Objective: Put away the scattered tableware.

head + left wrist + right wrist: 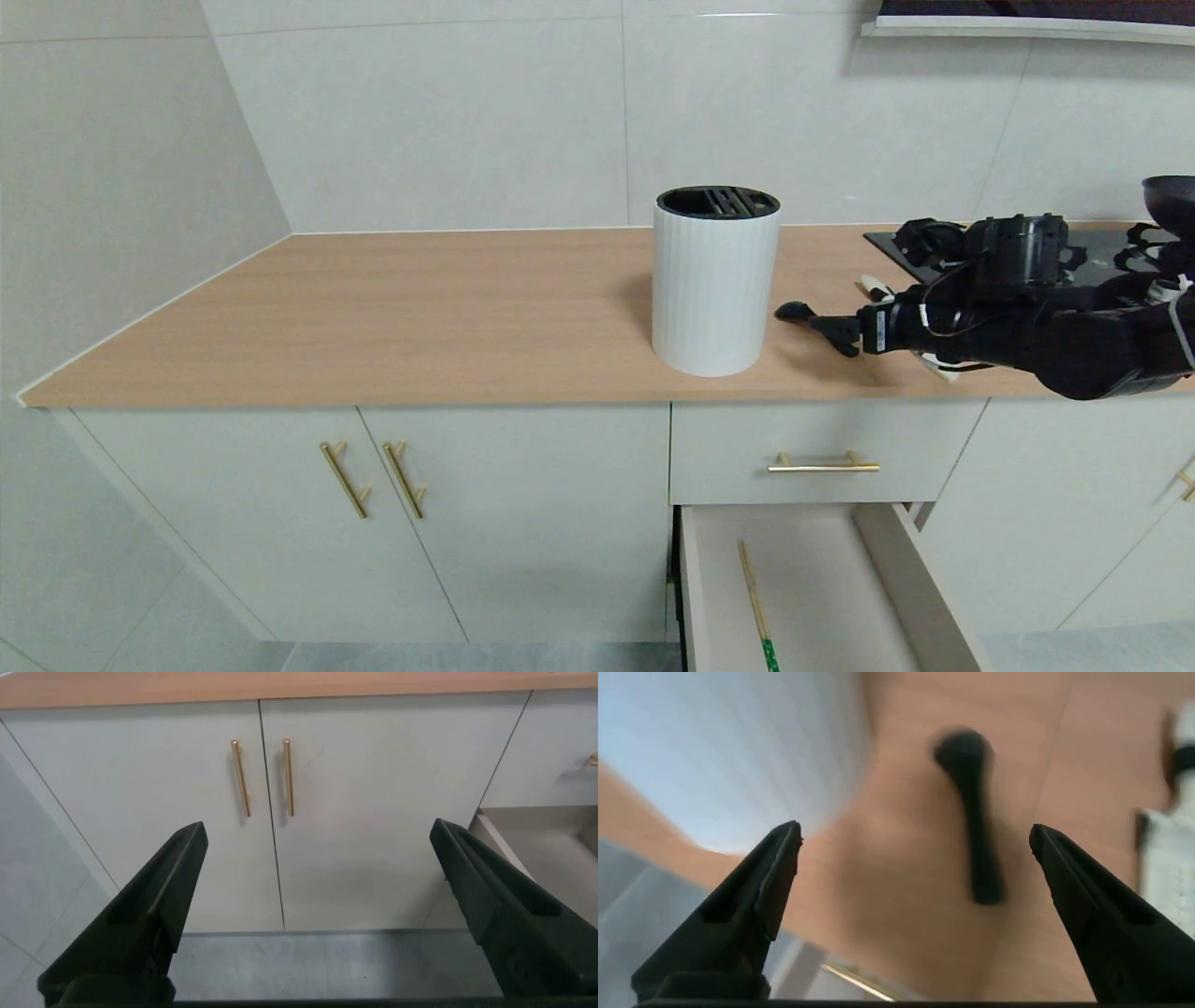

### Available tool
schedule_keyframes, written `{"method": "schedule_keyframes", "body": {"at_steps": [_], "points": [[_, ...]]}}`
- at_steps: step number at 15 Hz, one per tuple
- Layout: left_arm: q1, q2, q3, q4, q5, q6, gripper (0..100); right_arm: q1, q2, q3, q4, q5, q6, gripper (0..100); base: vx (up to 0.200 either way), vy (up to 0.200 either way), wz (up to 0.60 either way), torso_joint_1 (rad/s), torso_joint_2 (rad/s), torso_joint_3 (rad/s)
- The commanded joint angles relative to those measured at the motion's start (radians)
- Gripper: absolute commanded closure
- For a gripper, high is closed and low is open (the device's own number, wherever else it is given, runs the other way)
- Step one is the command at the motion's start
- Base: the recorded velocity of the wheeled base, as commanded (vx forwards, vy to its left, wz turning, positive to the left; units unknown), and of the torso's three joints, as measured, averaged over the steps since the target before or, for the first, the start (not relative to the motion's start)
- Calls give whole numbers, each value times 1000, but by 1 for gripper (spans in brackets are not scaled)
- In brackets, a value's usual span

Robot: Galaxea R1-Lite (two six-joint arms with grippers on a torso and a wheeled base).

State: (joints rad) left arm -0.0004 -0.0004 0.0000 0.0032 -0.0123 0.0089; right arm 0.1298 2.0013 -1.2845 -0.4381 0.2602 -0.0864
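Head view, white holder: upright on the worktop, near its front edge; black slotted top.
Head view, right arm: I see it low over the worktop to the right of the holder, pointing at it; a black stalk with a rounded end juts from its tip toward the holder; from here I cannot tell whether that is a finger or a utensil.
Head view, white piece: small, with a dark band; lying on the worktop just behind the arm and partly hidden by it; beside the dark cooktop.
Head view, drawer: pulled open below the worktop; chopsticks lie inside, long axis front to back, green end toward the drawer's front.
Left wrist view, left tool: spread wide, gripping nothing; low before the cabinet doors with their gold handles; a corner of the open drawer shows at the side.
Right wrist view, right tool: spread wide, gripping nothing.
Right wrist view, black spoon: this view gives me what the head view leaves unclear; it lies flat on the worktop ahead of the tool, in the gap between the fingers, touching neither; straight handle along its long axis, round head at the end nearer the holder.
Right wrist view, surroundings: the holder is blurred beside one finger; the white piece sits at the far edge beyond the other.
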Motion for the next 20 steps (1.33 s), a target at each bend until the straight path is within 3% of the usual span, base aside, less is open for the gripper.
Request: {"method": "schedule_keyframes", "body": {"at_steps": [1, 15, 16, 20], "points": [[0, 0, 0, 0, 0, 0, 0, -29, 51, -3, -5, 7, -41, 0, 0, 0, 0, 0, 0, 0], [-1, 0, 0, 0, 0, 0, 0, -22, 182, -88, -7, -39, -62, 0, 0, 0, 0, 0, 0, 0], [0, 0, 0, 0, 0, 0, 0, -22, 182, -90, -7, -41, -62, 100, 0, 0, 0, 0, 0, 0], [-1, 0, 0, 0, 0, 0, 0, -21, 182, -87, -5, -39, -59, 100, 0, 0, 0, 0, 0, 0]]}}
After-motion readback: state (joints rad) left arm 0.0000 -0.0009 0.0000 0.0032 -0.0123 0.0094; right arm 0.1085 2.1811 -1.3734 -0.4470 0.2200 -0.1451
